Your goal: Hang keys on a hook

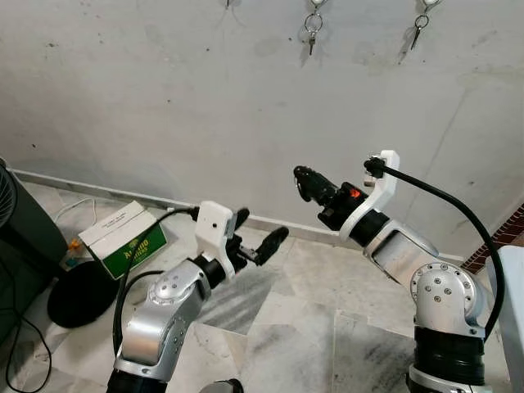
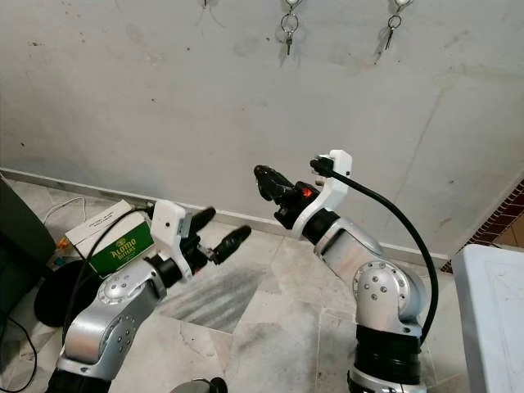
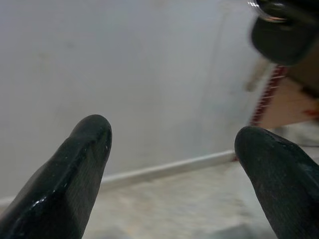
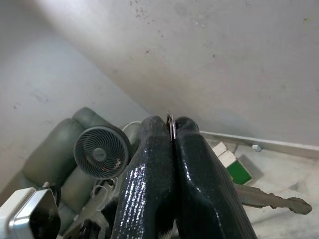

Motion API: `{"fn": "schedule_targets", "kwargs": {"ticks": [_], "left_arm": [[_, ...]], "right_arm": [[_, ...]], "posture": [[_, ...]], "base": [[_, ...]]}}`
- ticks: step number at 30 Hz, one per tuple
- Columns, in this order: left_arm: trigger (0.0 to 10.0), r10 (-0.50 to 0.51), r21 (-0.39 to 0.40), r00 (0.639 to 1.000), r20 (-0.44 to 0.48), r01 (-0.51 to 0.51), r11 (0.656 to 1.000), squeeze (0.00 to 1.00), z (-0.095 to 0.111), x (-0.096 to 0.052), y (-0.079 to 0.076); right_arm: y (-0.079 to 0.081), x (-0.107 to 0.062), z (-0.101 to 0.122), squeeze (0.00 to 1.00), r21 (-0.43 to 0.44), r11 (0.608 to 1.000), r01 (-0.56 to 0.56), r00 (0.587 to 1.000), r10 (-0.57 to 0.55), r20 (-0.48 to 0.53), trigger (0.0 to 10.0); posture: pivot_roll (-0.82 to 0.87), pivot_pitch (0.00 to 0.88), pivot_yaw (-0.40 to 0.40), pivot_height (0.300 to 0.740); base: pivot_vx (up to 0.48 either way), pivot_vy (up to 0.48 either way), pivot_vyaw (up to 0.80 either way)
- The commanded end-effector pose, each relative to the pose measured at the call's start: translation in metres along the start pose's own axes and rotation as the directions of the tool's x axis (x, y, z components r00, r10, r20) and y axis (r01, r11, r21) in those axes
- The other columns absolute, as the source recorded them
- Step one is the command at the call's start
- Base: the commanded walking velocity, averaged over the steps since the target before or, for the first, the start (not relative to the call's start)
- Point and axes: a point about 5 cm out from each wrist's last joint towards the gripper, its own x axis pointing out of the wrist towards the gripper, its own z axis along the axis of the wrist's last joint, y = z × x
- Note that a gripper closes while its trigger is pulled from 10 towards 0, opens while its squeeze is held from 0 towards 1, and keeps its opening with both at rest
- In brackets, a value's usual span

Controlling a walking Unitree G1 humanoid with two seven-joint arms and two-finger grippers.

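Using the grey wall as the reference here. Far left, at the foot of it, there's a green and white cardboard box on the tile floor, with a dark round fan base just beside the box on the side away from the wall.

Next over, the left gripper is up in front of the wall, fingers spread wide apart with nothing between them. You can see both tips in the left wrist view, aimed at the skirting.

Then the right gripper, raised higher against the wall. Its fingers are squeezed tight together with a thin metal ring pinched between the tips, and a key sticks out from behind them.

High on the wall, above the right gripper, two more key sets hang from hooks, the second one further right.
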Motion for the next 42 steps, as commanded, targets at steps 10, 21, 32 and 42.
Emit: {"fn": "schedule_targets", "kwargs": {"ticks": [10,21,32,42], "left_arm": [[10.0,0.019,0.056,0.999,0.042,-0.022,0.998,0.00,-0.007,0.002,0.005],[10.0,0.062,-0.096,0.991,0.121,-0.051,0.994,0.00,-0.005,0.012,0.002],[10.0,-0.095,-0.197,0.986,0.137,0.121,0.973,0.00,-0.006,0.019,-0.022],[10.0,-0.170,-0.193,0.976,0.135,0.195,0.962,0.00,-0.007,0.025,-0.032]], "right_arm": [[0.009,-0.005,0.002,0.00,0.061,0.998,0.024,0.999,-0.023,-0.024,10.0],[0.013,-0.007,-0.008,0.00,0.157,0.987,0.040,0.997,-0.028,-0.078,10.0],[0.022,0.002,-0.001,0.00,0.279,0.960,0.006,1.000,-0.002,-0.013,10.0],[0.019,0.003,0.001,0.00,0.328,0.943,0.057,0.998,-0.052,-0.024,10.0]], "posture": [[-0.05,0.083,0.042,0.740],[-0.06,0.081,0.036,0.740],[-0.07,0.079,0.040,0.740],[-0.08,0.069,0.032,0.740]], "base": [[0.000,0.000,0.00],[0.000,0.000,0.00],[0.000,0.000,0.00],[0.000,0.000,0.00]]}}
